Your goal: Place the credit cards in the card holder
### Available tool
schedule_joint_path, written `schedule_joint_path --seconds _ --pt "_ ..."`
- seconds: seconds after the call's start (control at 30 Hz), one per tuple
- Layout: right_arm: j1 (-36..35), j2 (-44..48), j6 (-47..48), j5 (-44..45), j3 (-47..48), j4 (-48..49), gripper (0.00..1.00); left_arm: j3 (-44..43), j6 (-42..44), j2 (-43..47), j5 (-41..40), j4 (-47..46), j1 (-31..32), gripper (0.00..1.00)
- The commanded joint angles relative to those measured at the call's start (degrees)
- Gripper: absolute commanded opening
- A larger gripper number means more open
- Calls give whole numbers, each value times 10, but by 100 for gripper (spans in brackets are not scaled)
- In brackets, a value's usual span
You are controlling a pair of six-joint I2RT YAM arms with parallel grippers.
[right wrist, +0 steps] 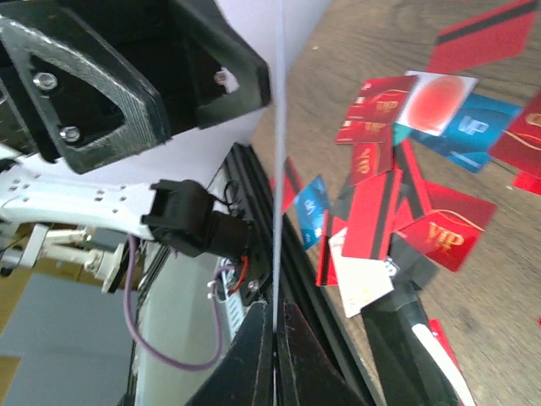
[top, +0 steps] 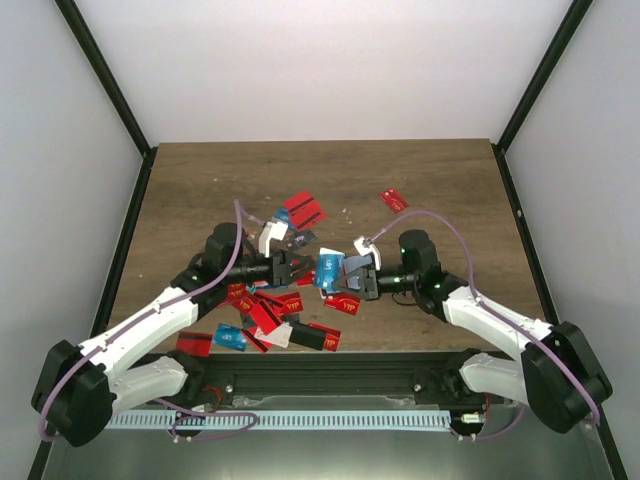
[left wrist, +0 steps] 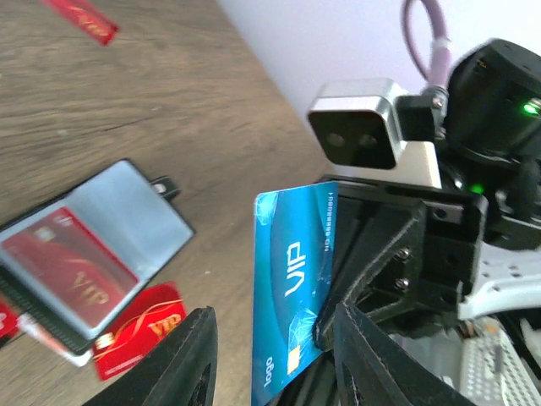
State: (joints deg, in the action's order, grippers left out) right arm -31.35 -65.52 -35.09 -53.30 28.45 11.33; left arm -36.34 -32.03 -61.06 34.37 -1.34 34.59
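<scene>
My right gripper (top: 362, 276) is shut on a blue VIP card (top: 328, 270) and holds it above the table; in the right wrist view the card (right wrist: 276, 169) is edge-on between the closed fingertips of the gripper (right wrist: 275, 315). My left gripper (left wrist: 279, 342) is open, with one finger on each side of that blue card (left wrist: 292, 288), and neither visibly touches it. The black card holder (left wrist: 127, 220) lies open on the table beneath my right gripper, a red card (left wrist: 72, 271) in its greyish-blue pocket. Several red cards (top: 265, 310) lie scattered below the left gripper.
A red card with a black stripe (top: 303, 208) and a lone red card (top: 394, 200) lie farther back. Red, blue and white-patched cards (right wrist: 380, 211) lie piled near the table's front rail (right wrist: 254, 194). A red VIP card (left wrist: 139, 330) lies beside the holder.
</scene>
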Motion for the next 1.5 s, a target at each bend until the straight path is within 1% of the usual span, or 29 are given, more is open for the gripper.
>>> schedule_joint_path --seconds 0.0,0.1,0.37,0.47,0.7,0.77,0.83,0.87,0.9,0.93,0.97,1.03,1.13,1.23,1.3,1.47 --pt "6 16 36 -84 36 4 1 -6 20 -2 108 -68 -5 40" --pt "6 19 38 -102 43 5 1 0 22 2 114 -67 -5 39" --pt "6 30 37 -137 55 10 1 24 0 8 146 -109 -4 26" --pt "6 27 34 -143 61 13 1 26 -8 1 160 -121 -2 25" --pt "6 20 35 -145 72 11 1 26 -16 -9 174 -141 7 5" --pt "6 18 40 -140 77 3 1 26 -19 -13 171 -143 7 4" --pt "6 15 49 -117 85 -20 1 25 -23 -19 161 -146 7 4" --pt "9 13 60 -91 94 -47 3 26 -29 -24 155 -151 7 4" --pt "15 14 66 -45 104 -82 10 26 -35 -33 145 -156 7 4" --pt "23 17 67 15 107 -103 18 25 -41 -41 131 -158 7 4" --pt "37 21 63 53 103 -114 25 24 -45 -49 116 -158 7 4" --pt "68 20 55 100 96 -138 37 17 -51 -70 80 -150 7 4" --pt "104 -14 49 153 95 -182 49 1 -65 -115 58 -149 8 4" --pt "111 -56 44 238 105 -230 54 -30 -73 -171 43 -131 10 4" --pt "113 -78 41 276 107 -245 57 -48 -76 -205 29 -117 10 4" --pt "113 -98 32 339 104 -245 58 -85 -77 -272 7 -109 13 4"
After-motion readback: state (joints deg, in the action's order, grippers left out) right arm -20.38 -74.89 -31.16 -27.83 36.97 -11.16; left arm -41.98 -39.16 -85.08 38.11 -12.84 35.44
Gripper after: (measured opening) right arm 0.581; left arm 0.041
